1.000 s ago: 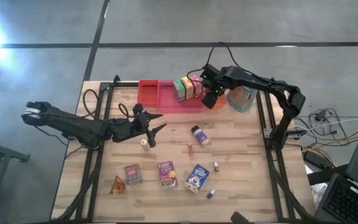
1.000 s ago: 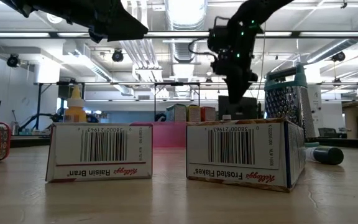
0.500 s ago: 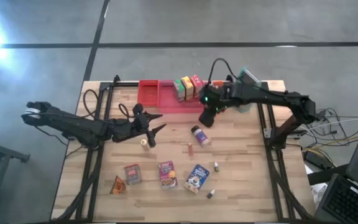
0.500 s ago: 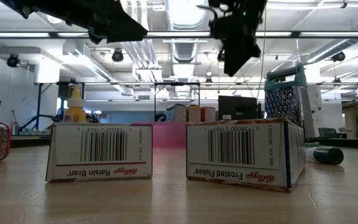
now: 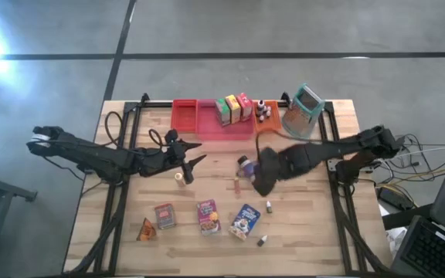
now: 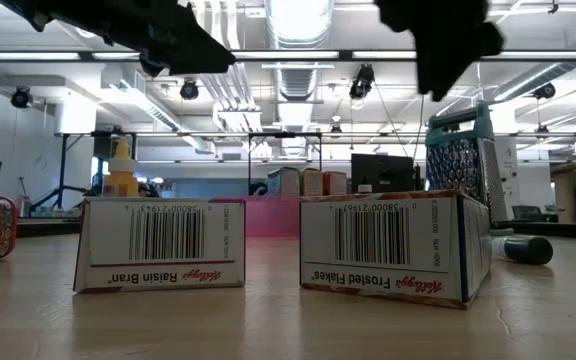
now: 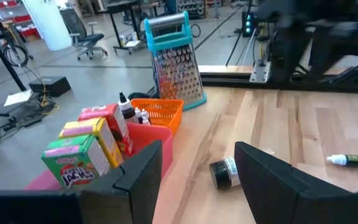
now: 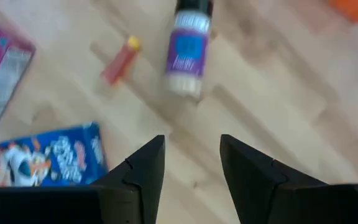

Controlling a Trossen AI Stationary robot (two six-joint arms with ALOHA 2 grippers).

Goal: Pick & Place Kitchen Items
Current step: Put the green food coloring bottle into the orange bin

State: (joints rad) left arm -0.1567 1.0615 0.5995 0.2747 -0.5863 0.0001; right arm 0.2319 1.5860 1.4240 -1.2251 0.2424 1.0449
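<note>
Kitchen items lie loose on the wooden table (image 5: 307,232): a jar (image 5: 244,164) on its side, a thin red tube (image 5: 236,185), a yellow-capped bottle (image 5: 179,177), a red box (image 5: 164,215), a purple box (image 5: 208,216), a blue box (image 5: 245,220), two tiny bottles (image 5: 269,206) and an orange wedge (image 5: 145,230). My right gripper (image 5: 259,184) hangs open above the table's middle, pointing down, just nearer than the jar (image 8: 188,46); nothing is between its fingers (image 8: 191,140). My left gripper (image 5: 202,150) waits open at mid-left, held level.
At the far edge a red tray (image 5: 195,117) carries green, yellow and red boxes (image 5: 234,108). Beside it, an orange basket (image 5: 263,112) holds small bottles, and a metal grater (image 5: 304,112) with a teal handle stands to its right. Black frame rails run along both table sides.
My right gripper has swung from the orange basket at the far edge toward the near edge. It has rolled its wrist on the way and now hangs over the loose items by the jar. No item on the table has moved.
</note>
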